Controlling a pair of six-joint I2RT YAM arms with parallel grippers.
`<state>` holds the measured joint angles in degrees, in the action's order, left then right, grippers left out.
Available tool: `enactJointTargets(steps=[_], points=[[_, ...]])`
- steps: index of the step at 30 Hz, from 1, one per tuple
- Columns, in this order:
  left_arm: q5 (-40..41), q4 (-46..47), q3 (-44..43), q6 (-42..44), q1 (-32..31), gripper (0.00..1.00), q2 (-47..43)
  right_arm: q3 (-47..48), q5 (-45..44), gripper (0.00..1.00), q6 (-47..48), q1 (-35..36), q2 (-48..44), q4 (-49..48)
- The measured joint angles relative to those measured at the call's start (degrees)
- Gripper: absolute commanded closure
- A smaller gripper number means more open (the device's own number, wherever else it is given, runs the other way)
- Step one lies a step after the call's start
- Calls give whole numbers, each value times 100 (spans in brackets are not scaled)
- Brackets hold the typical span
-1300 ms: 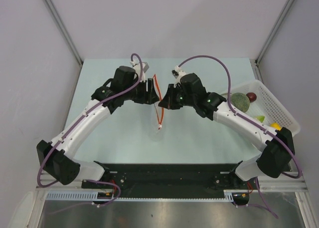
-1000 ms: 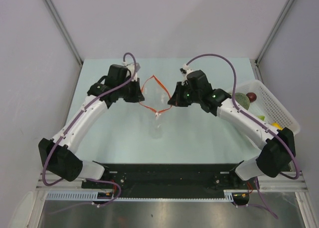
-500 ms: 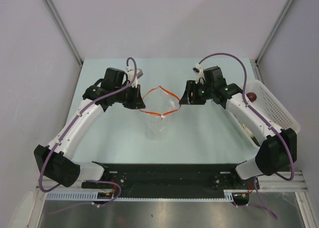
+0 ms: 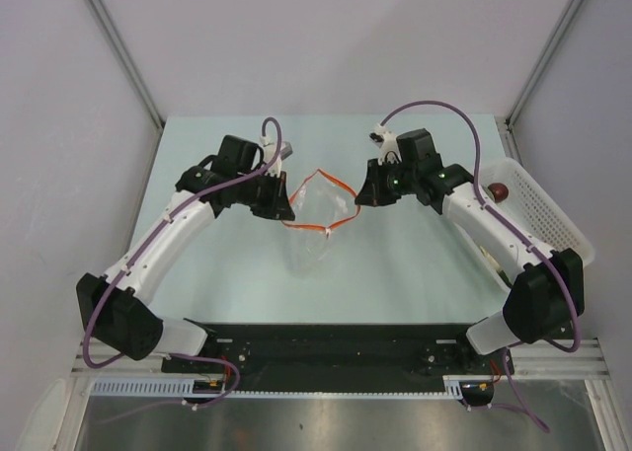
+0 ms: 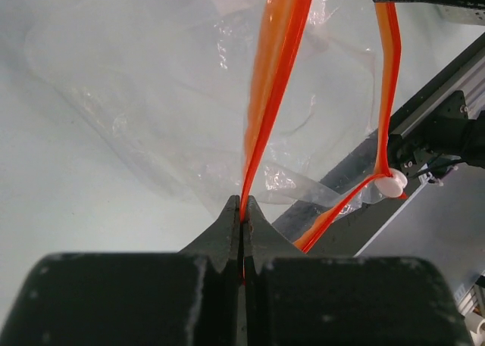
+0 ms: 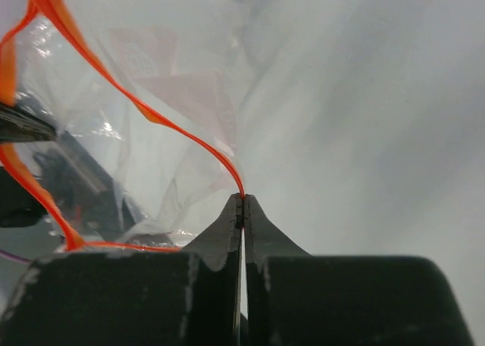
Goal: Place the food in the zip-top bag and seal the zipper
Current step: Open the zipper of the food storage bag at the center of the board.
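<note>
1. The small, clear, crinkly zip-top bag (image 4: 311, 252) hangs between the two pairs of jaws with its mouth uppermost and spread open. Its body sags below the jaws. It seems to rest on the pale green table (image 4: 425, 263), but the clear plastic makes that contact hard to confirm.
2. The thin orange-red zipper strip (image 4: 338, 184) forms an open loop spanning the gap between the jaws, with one lip running out of each pair. A small white slider tab (image 5: 392, 183) sits at the end of the loop nearest the arm bases, between both pairs of jaws and touching neither.
3. The left gripper (image 5: 241, 210) has its jaws pressed together on one lip of the zipper strip. The strip rises straight away from the fingertips.
4. The right gripper (image 6: 241, 202) is likewise clamped tight on the opposite lip. From its tips the strip curves off towards the left gripper.
5. A dark red round food piece (image 4: 501, 188) lies in a white perforated plastic basket (image 4: 553, 214). The basket is on the outer side of the right jaws, well apart from the bag.
</note>
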<state>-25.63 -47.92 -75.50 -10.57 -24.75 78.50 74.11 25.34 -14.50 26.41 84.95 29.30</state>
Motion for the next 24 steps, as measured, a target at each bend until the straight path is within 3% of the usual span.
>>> enactJointTargets(steps=[9, 17, 20, 24], points=[[487, 83, 2, -164, 190, 98, -17, 33, -448, 100, 1102, -55, 2, 802], [857, 232, 72, -264, 164, 68, -9, 61, -387, 100, 1838, 127, -55, 1226], [892, 258, 70, -286, 160, 64, -4, 61, -389, 100, 1971, 289, -144, 1290], [940, 278, -22, -291, 107, 67, 26, 61, -380, 100, 2081, 540, -286, 1340]])
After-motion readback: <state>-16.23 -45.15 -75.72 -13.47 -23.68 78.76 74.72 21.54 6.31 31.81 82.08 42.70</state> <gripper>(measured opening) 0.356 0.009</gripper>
